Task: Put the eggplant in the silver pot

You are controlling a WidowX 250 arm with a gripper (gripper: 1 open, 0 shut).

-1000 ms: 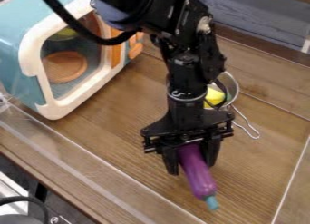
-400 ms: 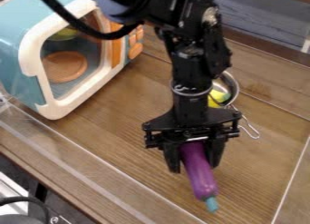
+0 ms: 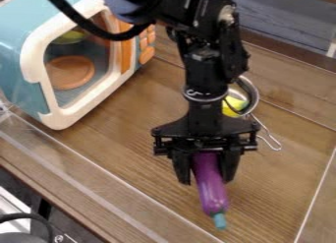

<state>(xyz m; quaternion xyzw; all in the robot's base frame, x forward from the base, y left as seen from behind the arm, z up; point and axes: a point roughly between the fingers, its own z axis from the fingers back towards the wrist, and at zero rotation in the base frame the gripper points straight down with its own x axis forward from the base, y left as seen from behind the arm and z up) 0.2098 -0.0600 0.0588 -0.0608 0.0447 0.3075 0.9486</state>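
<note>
The eggplant [image 3: 211, 191] is a long purple toy with a teal stem tip, lying on the wooden table near the front. My gripper [image 3: 206, 166] points straight down over its upper end, and its black fingers are shut on the eggplant. The silver pot [image 3: 245, 101] stands behind the gripper to the right, mostly hidden by the arm, with a yellow toy [image 3: 234, 105] inside it. The pot's thin wire handle [image 3: 268, 141] sticks out toward the front right.
A white-and-teal toy microwave [image 3: 66, 65] with an orange handle stands at the back left. A clear plastic wall [image 3: 79, 178] rims the wooden table along the front and left. Dark grey backing lies beyond the table's far edge.
The gripper has rolled slightly about its downward axis while staying in place, and the eggplant has turned with it, its teal tip swinging a little leftward.
</note>
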